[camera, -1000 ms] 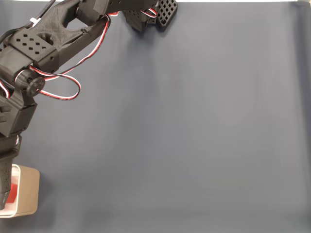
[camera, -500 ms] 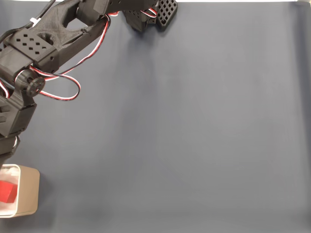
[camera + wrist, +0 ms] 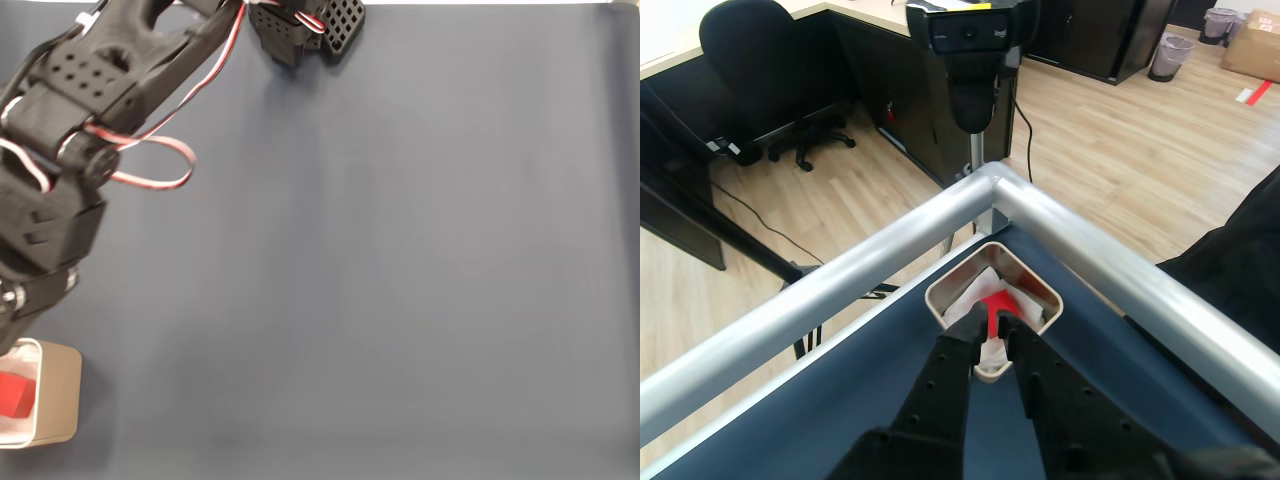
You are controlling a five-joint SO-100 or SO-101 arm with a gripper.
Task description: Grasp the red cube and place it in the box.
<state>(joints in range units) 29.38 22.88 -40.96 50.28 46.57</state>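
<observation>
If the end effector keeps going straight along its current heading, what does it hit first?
Most likely nothing: it is rising and drawing back from the box, though in the wrist view the end effector points at its near rim, with the red cube just beyond, inside.

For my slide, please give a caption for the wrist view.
The hand above the box at the table corner, the red cube lying inside.
</observation>
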